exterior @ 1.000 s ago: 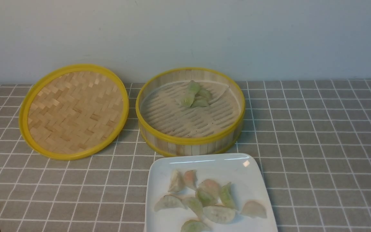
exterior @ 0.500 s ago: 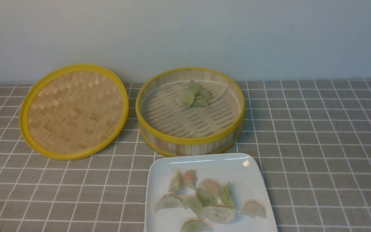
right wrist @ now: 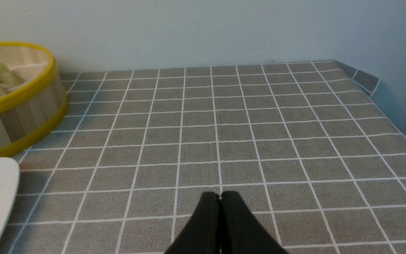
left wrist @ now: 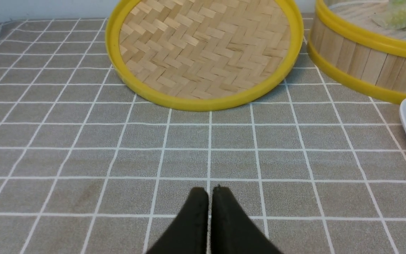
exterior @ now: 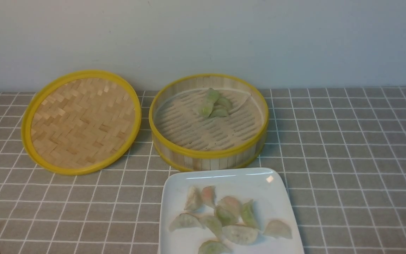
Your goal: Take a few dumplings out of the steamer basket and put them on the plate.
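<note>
Nine or so dumplings (exterior: 224, 217) lie in a loose cluster on the plate (exterior: 277, 187), which sits at the lower centre of the front view, its far edge just short of the steamer basket (exterior: 208, 155). Several of the plated pieces touch or overlap; one whitish piece lies a little apart toward the plate's right side. In the basket, at the centre of the frame, a small clump of pale green dumplings (exterior: 214, 105) rests on the slatted floor toward the back wall; three or four can be made out, pressed together. The woven lid (exterior: 81, 121) lies beside the basket in the left half of the frame, its far rim apparently tipped up toward the wall.

Nothing has changed across the last second: dumplings, basket, plate and lid sit exactly as they did, and neither arm has entered the front view. That stillness, with a good share already on the plate, suggests the transfer is finished or paused rather than in mid-carry.

Both hands are empty and away from the work. The left hand (left wrist: 208, 192) has its fingers pressed together with only a hairline seam between them, low over bare tabletop (left wrist: 65, 158), with the lid ahead of it and the basket and plate corner at the right edge of its view. The right hand (right wrist: 220, 195) is likewise closed tight on nothing, over open cloth, with the basket and a plate corner at the left edge of its view.
</note>
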Action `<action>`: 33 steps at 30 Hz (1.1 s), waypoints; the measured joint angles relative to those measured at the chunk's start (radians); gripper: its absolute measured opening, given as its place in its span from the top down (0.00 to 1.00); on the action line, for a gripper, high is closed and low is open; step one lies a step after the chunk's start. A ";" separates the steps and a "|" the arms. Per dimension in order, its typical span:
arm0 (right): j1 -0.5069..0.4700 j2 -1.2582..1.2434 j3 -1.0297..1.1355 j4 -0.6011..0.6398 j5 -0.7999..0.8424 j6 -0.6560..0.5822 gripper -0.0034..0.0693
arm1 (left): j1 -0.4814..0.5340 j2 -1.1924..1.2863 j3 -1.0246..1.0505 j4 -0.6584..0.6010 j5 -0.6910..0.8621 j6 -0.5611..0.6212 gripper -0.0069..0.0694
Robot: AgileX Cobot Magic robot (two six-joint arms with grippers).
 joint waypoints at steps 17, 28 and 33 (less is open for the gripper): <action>0.149 -0.002 0.000 0.000 0.001 0.000 0.97 | 0.000 0.000 0.000 0.000 0.000 0.000 0.92; 0.149 -0.002 0.000 0.000 0.001 0.000 0.97 | 0.000 0.000 0.000 0.000 0.000 0.000 0.92; 0.149 -0.002 0.000 0.000 0.001 0.000 0.97 | 0.000 0.000 0.000 0.000 0.000 0.000 0.92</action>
